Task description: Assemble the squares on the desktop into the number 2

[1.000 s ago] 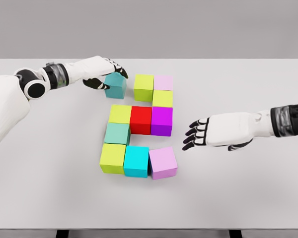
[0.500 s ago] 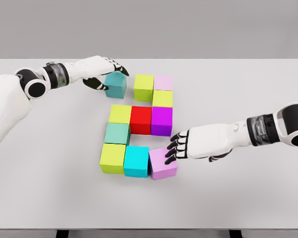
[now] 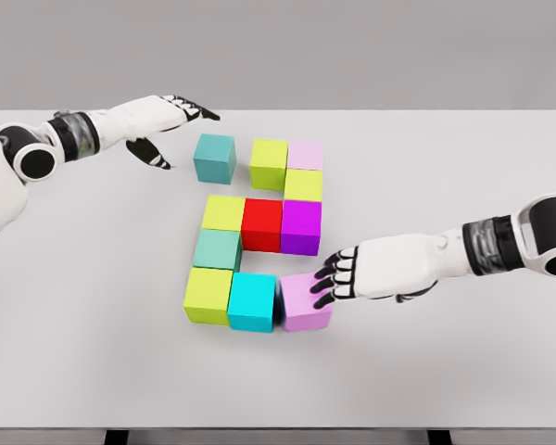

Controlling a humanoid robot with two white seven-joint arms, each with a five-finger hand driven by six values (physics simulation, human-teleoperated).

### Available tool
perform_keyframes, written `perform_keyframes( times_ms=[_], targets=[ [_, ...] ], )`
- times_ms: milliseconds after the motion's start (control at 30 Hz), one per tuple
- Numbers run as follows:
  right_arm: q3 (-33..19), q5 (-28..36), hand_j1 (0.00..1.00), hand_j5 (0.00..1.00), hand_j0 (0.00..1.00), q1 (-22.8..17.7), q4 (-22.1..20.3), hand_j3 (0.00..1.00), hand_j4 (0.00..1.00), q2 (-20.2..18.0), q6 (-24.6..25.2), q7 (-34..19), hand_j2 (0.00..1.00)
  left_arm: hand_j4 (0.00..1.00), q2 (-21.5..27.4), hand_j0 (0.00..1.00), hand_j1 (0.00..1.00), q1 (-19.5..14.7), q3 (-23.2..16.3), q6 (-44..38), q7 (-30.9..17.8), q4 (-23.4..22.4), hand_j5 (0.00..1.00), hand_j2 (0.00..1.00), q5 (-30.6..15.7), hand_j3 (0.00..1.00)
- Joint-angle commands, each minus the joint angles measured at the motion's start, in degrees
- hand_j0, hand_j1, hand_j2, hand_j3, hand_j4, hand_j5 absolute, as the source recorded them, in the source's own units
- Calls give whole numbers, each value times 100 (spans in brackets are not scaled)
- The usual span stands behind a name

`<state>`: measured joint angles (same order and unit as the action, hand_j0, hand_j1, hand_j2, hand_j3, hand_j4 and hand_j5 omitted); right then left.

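Right robot hand [image 3: 338, 278] flat, fingers spread on lilac cube [image 3: 304, 303], left robot hand [image 3: 162, 116] open, raised beside teal cube [image 3: 214, 158]

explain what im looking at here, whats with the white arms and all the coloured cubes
This is a computer-simulated humanoid robot, seen from a camera on its own head, looking down at a pale grey table. The two white arms are its own, each ending in a five-finger hand with dark fingers.

On the table lie coloured cubes arranged roughly as a digit 2: a teal cube, a lime cube and a pale pink cube along the top, another lime one below the pink, then a yellow-green, a red cube and a magenta cube across the middle, a sea-green one below, and lime, cyan and a lilac cube along the bottom.

The left hand hangs open beside the teal cube, apart from it, holding nothing. The right hand rests its fingertips on top of the lilac cube, not gripping it.
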<state>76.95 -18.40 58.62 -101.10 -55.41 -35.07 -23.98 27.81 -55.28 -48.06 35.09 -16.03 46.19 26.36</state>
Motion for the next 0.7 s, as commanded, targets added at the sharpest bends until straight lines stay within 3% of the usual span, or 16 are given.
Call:
perform_keyframes(
  times_ms=[0, 400, 667],
  targets=[
    [-13, 3, 99, 99, 99, 0, 3, 99, 99, -137, 7, -1, 99, 100, 119, 100, 100, 0, 16, -9, 3, -14, 100, 100, -52, 100],
    [-66, 65, 99, 99, 99, 9, -6, 99, 99, -207, 7, 16, 99, 100, 181, 100, 100, 26, -2, -9, -6, -321, 100, 100, 44, 100],
    [-260, 188, 100, 100, 100, 9, -6, 100, 100, -357, 7, 60, 100, 88, 243, 88, 88, 79, -46, -9, -14, -312, 88, 88, 158, 88]
  ],
)
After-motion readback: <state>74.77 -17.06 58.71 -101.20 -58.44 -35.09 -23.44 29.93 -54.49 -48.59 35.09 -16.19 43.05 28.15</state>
